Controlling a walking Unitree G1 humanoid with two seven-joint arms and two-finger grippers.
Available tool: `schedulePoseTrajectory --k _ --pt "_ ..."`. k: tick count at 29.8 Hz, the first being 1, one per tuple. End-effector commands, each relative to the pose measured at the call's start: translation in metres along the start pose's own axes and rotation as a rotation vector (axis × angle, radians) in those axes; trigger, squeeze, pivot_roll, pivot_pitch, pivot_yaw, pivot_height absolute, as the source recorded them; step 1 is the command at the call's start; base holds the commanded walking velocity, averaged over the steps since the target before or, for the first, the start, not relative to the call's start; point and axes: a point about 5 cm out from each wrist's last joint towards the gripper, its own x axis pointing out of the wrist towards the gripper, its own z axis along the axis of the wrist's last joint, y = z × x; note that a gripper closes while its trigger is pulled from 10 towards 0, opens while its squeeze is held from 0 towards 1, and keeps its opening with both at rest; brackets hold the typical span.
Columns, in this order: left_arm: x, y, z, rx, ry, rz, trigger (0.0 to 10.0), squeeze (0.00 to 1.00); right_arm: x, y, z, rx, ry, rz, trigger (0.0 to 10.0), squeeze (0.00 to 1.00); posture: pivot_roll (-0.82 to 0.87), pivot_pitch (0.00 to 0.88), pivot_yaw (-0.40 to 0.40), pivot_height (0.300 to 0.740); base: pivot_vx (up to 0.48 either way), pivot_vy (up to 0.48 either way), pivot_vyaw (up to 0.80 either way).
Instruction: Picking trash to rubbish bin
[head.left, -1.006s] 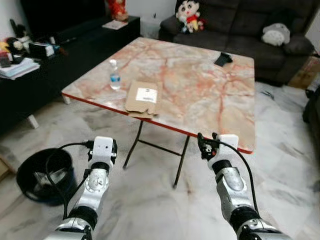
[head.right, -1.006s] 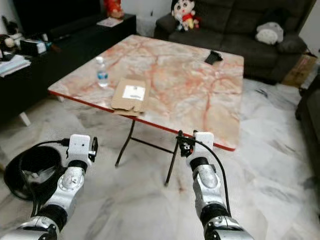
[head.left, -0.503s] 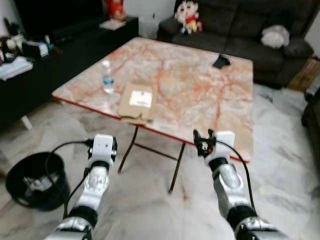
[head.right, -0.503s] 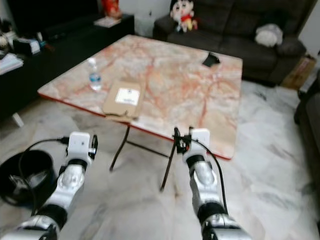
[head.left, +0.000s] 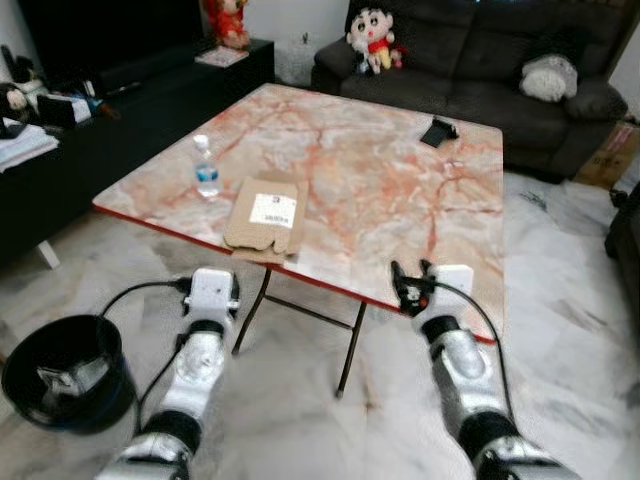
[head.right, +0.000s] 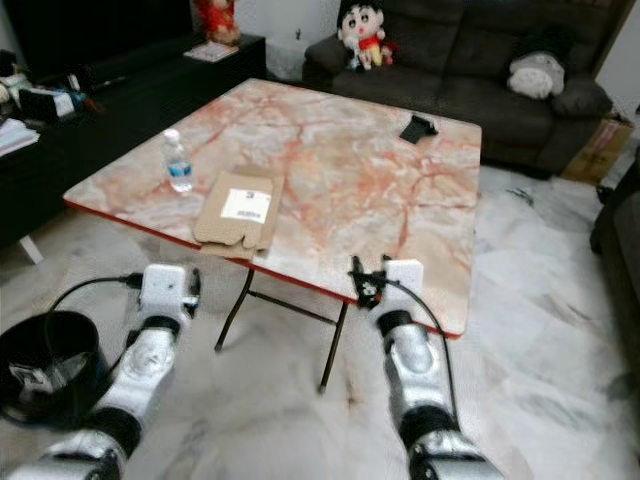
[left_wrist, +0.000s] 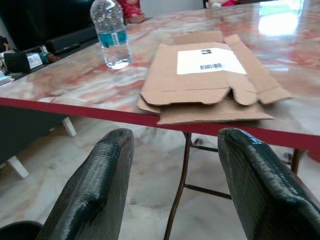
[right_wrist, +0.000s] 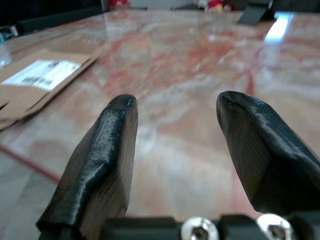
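A flattened cardboard box (head.left: 264, 215) with a white label lies near the front edge of the marble table (head.left: 380, 170), one flap hanging over the red rim. Just left of it stands a clear water bottle (head.left: 206, 167) with a blue label. On the floor at the left sits a black rubbish bin (head.left: 108, 395) with some scraps inside. My left gripper (left_wrist: 175, 145) is open, below and in front of the cardboard. My right gripper (head.left: 412, 272) is open at the table's front edge, right of the cardboard, with nothing between its fingers.
A small black object (head.left: 439, 131) lies at the table's far side. A dark sofa (head.left: 470, 60) with plush toys stands behind the table. A low black cabinet (head.left: 120, 110) runs along the left. The table's folding legs (head.left: 350, 340) stand between my arms on the marble floor.
The whole picture has shifted, so the camera moved; the table now sits closer and the bin further left in the picture. Both grippers stay open and empty.
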Motion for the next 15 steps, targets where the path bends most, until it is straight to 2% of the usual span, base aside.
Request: schedulePoseTrajectory --k 1,4,10,15 --pt "0.0021 0.0101 0.0018 0.01 -0.01 0.025 10.0 0.0 0.0046 0.0083 0.0049 0.007 -0.021 0.022 10.0 0.0 0.11 0.0 -0.099 0.74 0.326 0.0 0.0" --pt "0.002 0.0104 0.0017 0.009 -0.01 0.026 10.0 0.0 0.0047 0.0088 0.0053 0.001 -0.023 0.026 10.0 0.0 0.11 0.0 -0.099 0.74 0.326 0.0 0.0" --pt "0.0018 0.0096 0.0017 0.007 -0.01 0.025 10.0 0.0 0.0046 0.0087 0.0053 -0.001 -0.024 0.028 10.0 0.0 0.11 0.0 -0.099 0.74 0.324 0.0 0.6" --pt "0.0021 0.0091 0.0021 0.007 -0.011 0.023 10.0 0.0 0.0046 0.0077 0.0056 0.013 -0.026 0.019 10.0 0.0 0.11 0.0 -0.103 0.74 0.325 0.0 0.0"
